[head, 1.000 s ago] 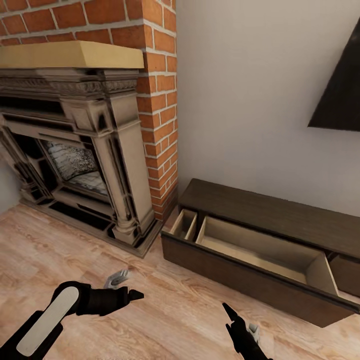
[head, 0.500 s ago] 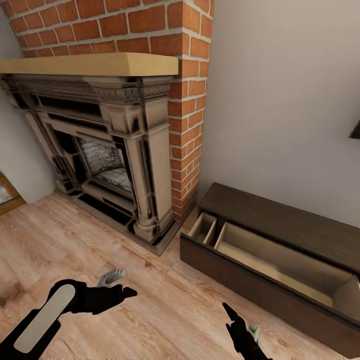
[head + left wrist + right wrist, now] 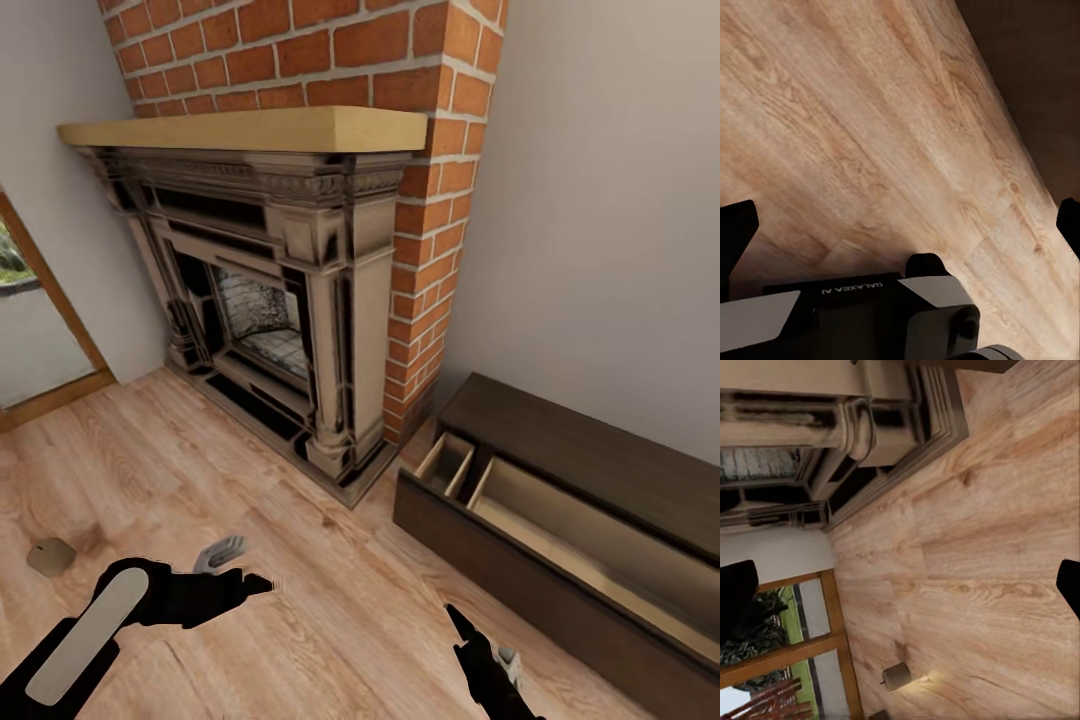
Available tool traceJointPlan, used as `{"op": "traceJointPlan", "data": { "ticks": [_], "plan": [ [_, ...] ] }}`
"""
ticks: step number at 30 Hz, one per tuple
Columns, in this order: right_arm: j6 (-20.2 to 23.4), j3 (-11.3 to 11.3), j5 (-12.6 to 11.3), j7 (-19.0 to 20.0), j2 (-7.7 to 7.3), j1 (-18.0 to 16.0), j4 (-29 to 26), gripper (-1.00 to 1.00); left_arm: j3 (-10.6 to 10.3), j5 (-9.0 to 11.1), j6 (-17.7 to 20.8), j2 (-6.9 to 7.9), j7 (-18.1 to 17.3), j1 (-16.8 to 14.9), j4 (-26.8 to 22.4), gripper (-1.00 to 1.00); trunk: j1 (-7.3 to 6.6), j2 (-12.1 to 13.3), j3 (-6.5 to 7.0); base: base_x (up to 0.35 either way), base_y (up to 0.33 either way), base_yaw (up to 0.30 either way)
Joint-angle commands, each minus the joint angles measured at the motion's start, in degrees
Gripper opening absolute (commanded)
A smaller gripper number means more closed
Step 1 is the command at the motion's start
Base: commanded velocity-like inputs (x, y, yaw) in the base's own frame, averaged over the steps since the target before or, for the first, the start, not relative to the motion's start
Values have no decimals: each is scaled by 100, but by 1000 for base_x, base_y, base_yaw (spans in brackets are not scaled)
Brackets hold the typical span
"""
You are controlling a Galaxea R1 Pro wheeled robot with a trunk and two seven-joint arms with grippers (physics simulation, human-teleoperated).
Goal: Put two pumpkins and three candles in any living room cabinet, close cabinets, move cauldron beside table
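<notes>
One tan candle (image 3: pixel 50 556) lies on the wood floor at the left, well left of my left gripper (image 3: pixel 255 582); the right wrist view shows this candle (image 3: pixel 897 676) too, far from the fingers. At the right stands the low dark-brown cabinet (image 3: pixel 610 458) with a long drawer (image 3: pixel 560 545) pulled out; the part of its inside I see holds nothing. My left gripper (image 3: pixel 900 225) hangs open over bare floor. My right gripper (image 3: pixel 458 622) is low at the front, also open (image 3: pixel 900 592), with nothing between its fingers. Pumpkins, cauldron and table are out of view.
A brick chimney with an ornate fireplace (image 3: pixel 280 300) and a wooden mantel (image 3: pixel 250 128) fills the middle back. A glass door with a wooden frame (image 3: pixel 40 340) is at the far left. Wood floor (image 3: pixel 330 600) stretches between the fireplace and me.
The camera has turned left: fireplace and cabinet slid right in the picture, and the glass door and a candle on the floor came into view. Both arms hold the same pose.
</notes>
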Motion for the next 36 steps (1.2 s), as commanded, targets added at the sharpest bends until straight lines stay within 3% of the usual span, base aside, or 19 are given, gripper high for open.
{"op": "traceJointPlan", "data": {
  "ticks": [1,36],
  "plan": [
    [39,37,-58,33,0,-5,14,100,-11,57,-1,1,60,-7,-2,100,0,-3,-5,0,0,293],
    [30,37,-58,34,18,-5,13,100,-20,53,-1,-33,60,-7,-2,100,0,-3,-5,0,0,293]
  ]
}}
